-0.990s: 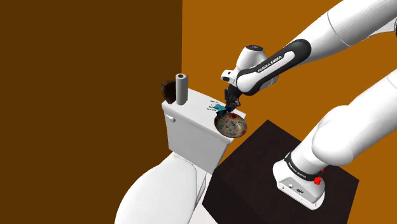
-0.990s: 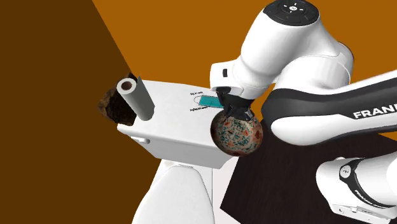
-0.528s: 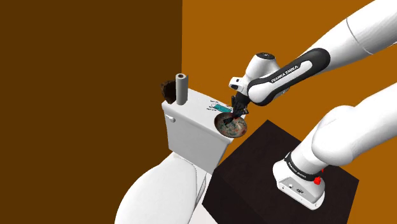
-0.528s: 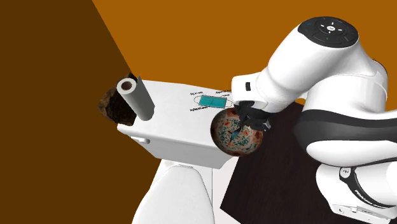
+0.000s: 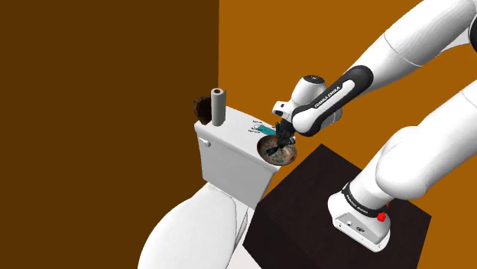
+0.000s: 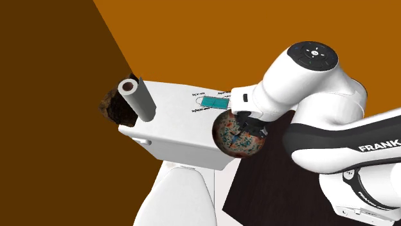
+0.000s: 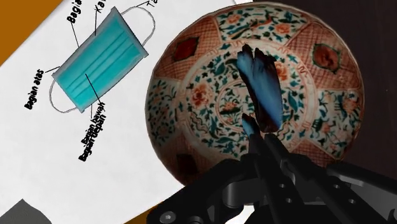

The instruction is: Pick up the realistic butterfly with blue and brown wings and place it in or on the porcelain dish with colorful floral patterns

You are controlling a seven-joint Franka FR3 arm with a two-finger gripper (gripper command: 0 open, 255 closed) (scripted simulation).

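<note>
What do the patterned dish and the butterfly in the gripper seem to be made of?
The dish looks like glazed ceramic, perhaps porcelain: painted red and green floral panels on a cream ground. The butterfly, clasped by the gripper, has thin matte blue wings with dark brown edges; its material is open, maybe paper or a real insect.

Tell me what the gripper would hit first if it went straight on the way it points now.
The butterfly clasped in the gripper would likely touch the floral dish first, near the middle of its bowl; how far off is unclear.
</note>
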